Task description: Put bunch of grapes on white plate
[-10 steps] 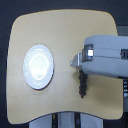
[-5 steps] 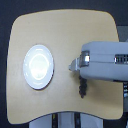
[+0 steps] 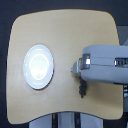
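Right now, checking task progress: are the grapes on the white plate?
No, the white plate is bare; the bunch of grapes lies on the table below the gripper.

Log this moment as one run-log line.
stage: at grapes | gripper: over bunch of grapes, jaw state unclear | white plate: empty, apart | table

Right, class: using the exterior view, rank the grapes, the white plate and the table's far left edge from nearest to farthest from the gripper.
1. Grapes: directly below the gripper, partly hidden by it.
2. White plate: on the view's left, apart from the gripper.
3. Table's far left edge: beyond the plate.
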`<state>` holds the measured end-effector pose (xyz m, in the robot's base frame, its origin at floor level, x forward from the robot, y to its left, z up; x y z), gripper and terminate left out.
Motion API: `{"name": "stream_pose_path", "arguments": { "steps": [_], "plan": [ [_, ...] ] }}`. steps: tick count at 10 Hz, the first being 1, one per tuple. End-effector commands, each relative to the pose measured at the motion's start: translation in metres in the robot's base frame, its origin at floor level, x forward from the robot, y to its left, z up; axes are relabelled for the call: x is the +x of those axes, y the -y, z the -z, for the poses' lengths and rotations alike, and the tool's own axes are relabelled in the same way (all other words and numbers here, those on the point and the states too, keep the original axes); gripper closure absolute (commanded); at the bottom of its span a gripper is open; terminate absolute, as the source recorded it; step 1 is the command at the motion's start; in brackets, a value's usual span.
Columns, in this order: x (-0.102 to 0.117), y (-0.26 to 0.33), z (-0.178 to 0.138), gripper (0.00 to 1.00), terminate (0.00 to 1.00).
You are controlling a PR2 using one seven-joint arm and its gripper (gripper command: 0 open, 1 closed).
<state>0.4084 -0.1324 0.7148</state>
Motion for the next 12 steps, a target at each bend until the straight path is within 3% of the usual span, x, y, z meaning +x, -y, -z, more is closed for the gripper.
{"name": "stream_pose_path", "arguments": {
  "steps": [1,12],
  "plan": [
    [-0.01,0.002,0.0,1.0,0.0],
    [-0.008,-0.009,-0.015,1.0,0.0]
  ]
}}
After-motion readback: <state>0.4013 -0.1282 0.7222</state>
